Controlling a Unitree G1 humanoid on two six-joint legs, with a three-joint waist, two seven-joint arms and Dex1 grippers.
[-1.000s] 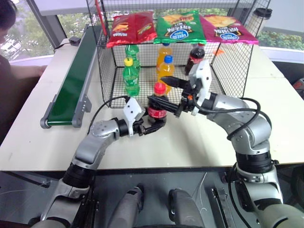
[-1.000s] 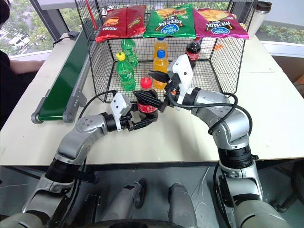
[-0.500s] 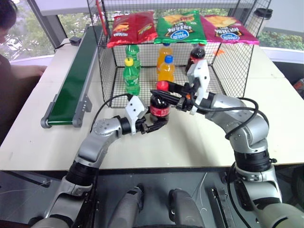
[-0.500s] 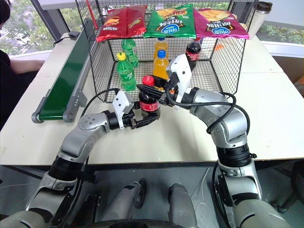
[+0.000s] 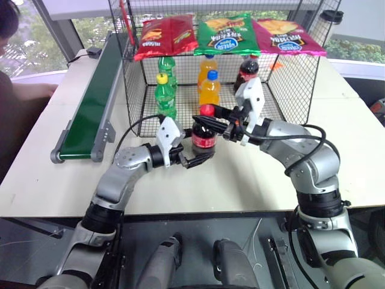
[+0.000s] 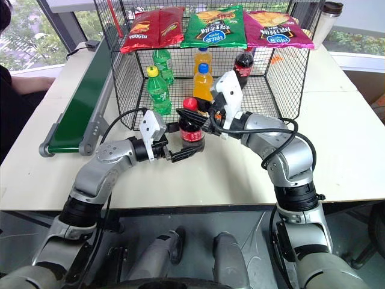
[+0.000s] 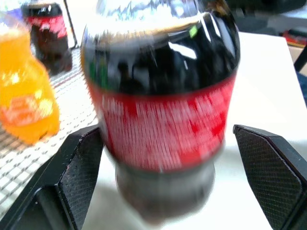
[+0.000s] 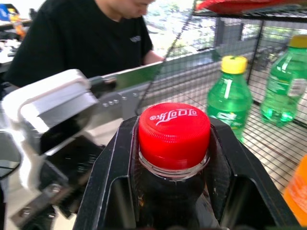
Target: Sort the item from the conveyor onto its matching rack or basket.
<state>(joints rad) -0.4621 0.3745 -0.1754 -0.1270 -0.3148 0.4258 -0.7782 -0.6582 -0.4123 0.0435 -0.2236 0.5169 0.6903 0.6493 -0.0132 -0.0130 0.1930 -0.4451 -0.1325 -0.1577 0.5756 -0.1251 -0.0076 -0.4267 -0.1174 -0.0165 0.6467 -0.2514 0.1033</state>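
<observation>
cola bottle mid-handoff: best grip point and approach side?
Take the cola bottle at the neck just under its red cap, coming level from the robot's right, as the right gripper does. It stands upright, the neck is narrow, and the open left gripper flanks the label.

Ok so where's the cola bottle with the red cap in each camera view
Left eye view: cola bottle at centre, before the wire basket.
Right eye view: bottle at centre.
Left wrist view: red label across the middle.
Right wrist view: red cap at centre.
Shared landmark: yellow-capped green bottle.
</observation>
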